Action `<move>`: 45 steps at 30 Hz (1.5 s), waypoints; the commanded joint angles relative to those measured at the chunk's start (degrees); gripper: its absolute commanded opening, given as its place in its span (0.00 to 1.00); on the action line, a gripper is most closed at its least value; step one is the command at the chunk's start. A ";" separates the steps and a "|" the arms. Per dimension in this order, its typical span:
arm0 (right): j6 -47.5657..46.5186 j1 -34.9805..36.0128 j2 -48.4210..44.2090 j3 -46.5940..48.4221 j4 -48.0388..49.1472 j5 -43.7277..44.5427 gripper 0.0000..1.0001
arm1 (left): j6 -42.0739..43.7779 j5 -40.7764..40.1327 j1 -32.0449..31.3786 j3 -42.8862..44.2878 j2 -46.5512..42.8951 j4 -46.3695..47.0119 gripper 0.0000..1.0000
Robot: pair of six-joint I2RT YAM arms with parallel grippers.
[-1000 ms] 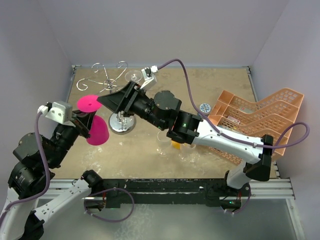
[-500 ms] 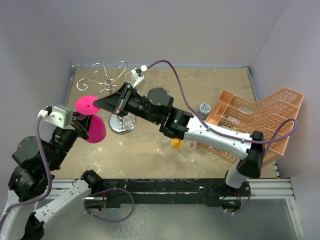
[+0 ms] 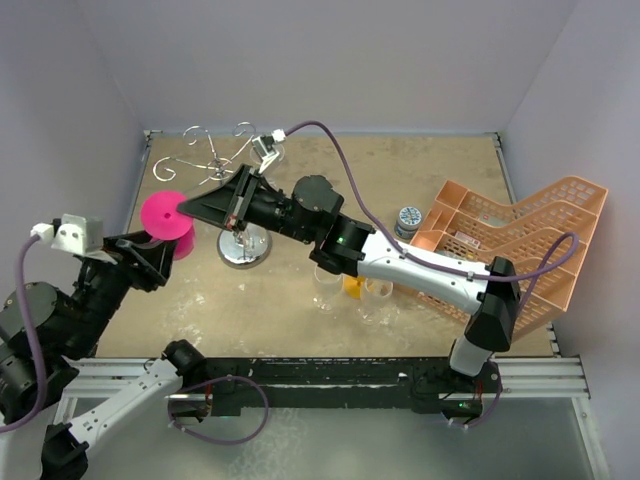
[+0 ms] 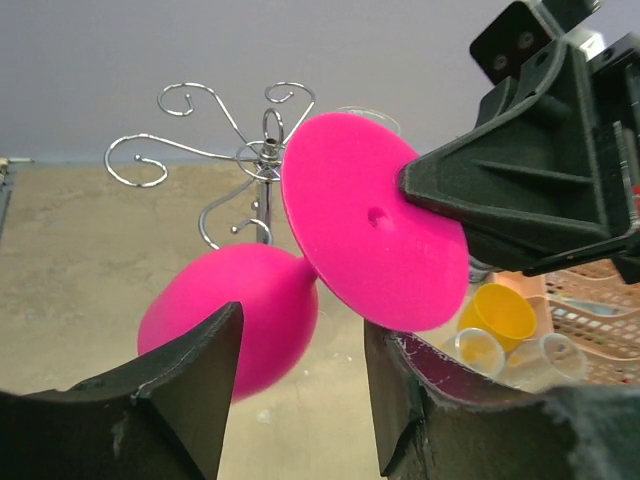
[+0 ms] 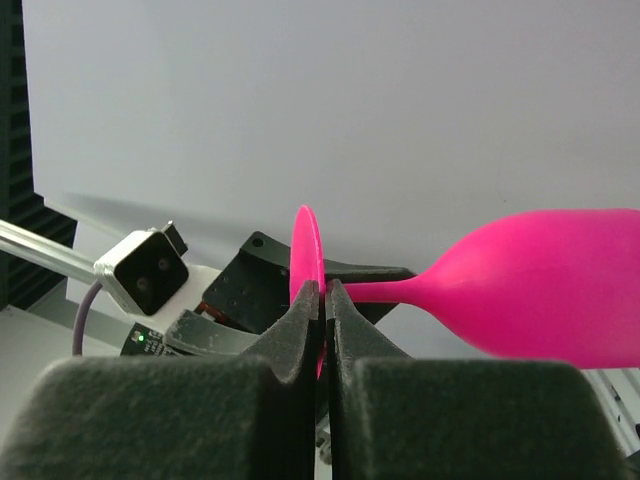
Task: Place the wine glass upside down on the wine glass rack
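In the left wrist view, the left tool (image 4: 302, 330) fills the lower edge with its fingers spread wide and gripping nothing. The wine glass (image 4: 370, 235) hangs in the air just beyond them, bright pink. Its bowl is at lower left and its round foot is tilted toward the lens. The right tool (image 5: 322, 292) is pinched together on the rim of that foot, with the stem running roughly level to the right in its own view. Clear cups and a yellow cup (image 3: 352, 288) stand on the table (image 3: 430, 170) at lower right. A peach crate (image 3: 520, 240) sits at right. Farther back, at upper left, the wine glass rack (image 3: 212, 165) stands upright.
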 commanded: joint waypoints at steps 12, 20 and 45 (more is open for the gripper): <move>1.50 -1.76 0.98 -0.72 6.48 -7.06 0.00 | -29.36 -4.86 -0.01 5.85 -2.97 -0.38 0.51; -0.40 -1.82 -0.05 -3.08 7.64 -7.51 0.00 | -42.83 -10.72 -0.02 6.33 -1.14 -0.89 0.46; -2.35 -1.77 0.72 -2.40 10.46 -11.71 0.00 | -45.66 -9.70 -0.02 -0.36 0.84 3.33 0.07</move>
